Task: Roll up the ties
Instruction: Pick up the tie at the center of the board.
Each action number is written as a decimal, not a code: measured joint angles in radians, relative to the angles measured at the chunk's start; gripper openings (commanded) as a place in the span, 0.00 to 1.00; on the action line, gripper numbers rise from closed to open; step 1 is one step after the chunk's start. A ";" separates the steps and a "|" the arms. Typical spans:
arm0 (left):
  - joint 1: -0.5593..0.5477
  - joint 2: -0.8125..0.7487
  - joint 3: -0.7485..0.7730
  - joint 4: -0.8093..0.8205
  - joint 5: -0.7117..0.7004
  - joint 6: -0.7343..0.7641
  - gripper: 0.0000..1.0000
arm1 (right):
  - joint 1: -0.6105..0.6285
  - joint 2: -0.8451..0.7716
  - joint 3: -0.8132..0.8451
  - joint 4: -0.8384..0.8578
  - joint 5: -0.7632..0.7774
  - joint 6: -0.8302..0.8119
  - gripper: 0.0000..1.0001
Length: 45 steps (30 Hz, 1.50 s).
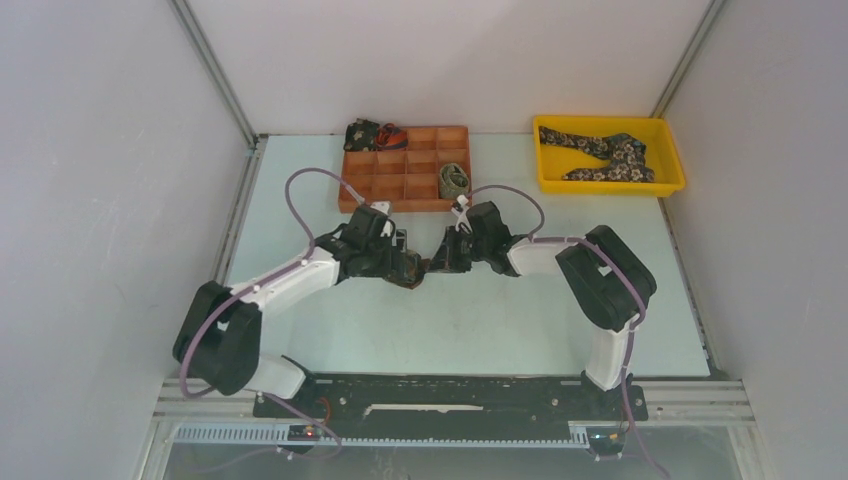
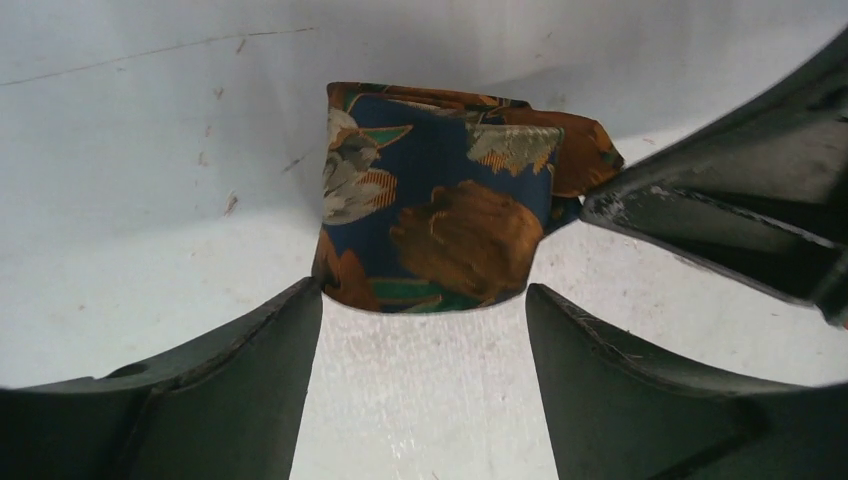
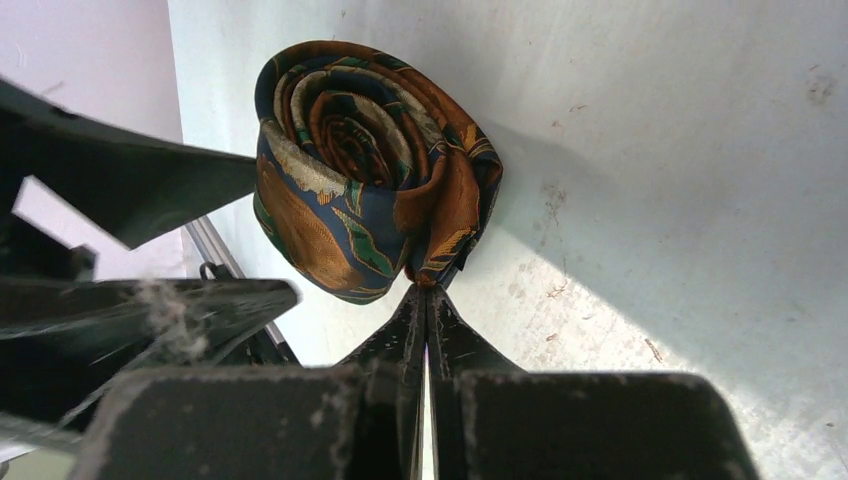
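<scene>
A rolled tie (image 3: pixel 365 170), navy with orange and green floral print, stands as a coil on the table. My right gripper (image 3: pixel 427 292) is shut on the coil's outer end. My left gripper (image 2: pixel 424 295) is open, its fingers (image 2: pixel 250 380) on either side of the same coil (image 2: pixel 440 210). In the top view the two grippers, left (image 1: pixel 413 272) and right (image 1: pixel 442 260), meet mid-table and hide most of the coil. Dark floral ties (image 1: pixel 603 155) lie unrolled in a yellow bin (image 1: pixel 545 178). An olive coil (image 1: pixel 454 180) sits in a wooden divided tray (image 1: pixel 400 190).
A dark rolled bundle with red (image 1: pixel 375 135) sits at the tray's back left corner. The tray and the bin stand along the far edge. White walls close in both sides. Purple cables (image 1: pixel 300 185) loop above both arms.
</scene>
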 measured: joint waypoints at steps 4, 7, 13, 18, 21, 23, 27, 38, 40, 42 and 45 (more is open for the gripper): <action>0.006 0.077 0.000 0.032 0.019 0.002 0.77 | 0.000 0.002 0.000 0.008 -0.018 0.000 0.27; 0.006 0.103 0.000 0.045 0.026 0.003 0.75 | 0.000 0.002 0.000 0.004 -0.026 -0.003 0.47; 0.006 0.118 0.000 0.064 0.037 0.011 0.72 | 0.000 0.002 -0.006 -0.006 -0.027 -0.018 0.65; 0.006 0.120 0.000 0.074 0.044 0.015 0.70 | 0.004 0.002 -0.035 0.009 -0.020 -0.010 0.69; 0.006 0.122 0.000 0.074 0.051 0.018 0.69 | 0.007 0.008 -0.035 0.035 -0.014 0.002 0.70; 0.006 0.126 0.000 0.076 0.058 0.018 0.68 | 0.010 0.025 -0.035 0.073 -0.019 0.019 0.71; 0.006 0.130 0.000 0.076 0.066 0.019 0.67 | 0.013 0.051 -0.034 0.142 -0.028 0.052 0.71; 0.015 0.133 0.000 0.076 0.072 0.026 0.64 | 0.014 0.109 -0.034 0.272 -0.047 0.124 0.58; 0.015 0.133 0.000 0.078 0.094 0.026 0.63 | 0.015 0.120 -0.034 0.290 -0.045 0.136 0.51; 0.014 0.133 0.000 0.080 0.114 0.026 0.62 | 0.015 0.137 -0.034 0.311 -0.046 0.146 0.42; 0.015 0.133 0.000 0.083 0.143 0.027 0.61 | 0.015 0.156 -0.034 0.333 -0.048 0.163 0.27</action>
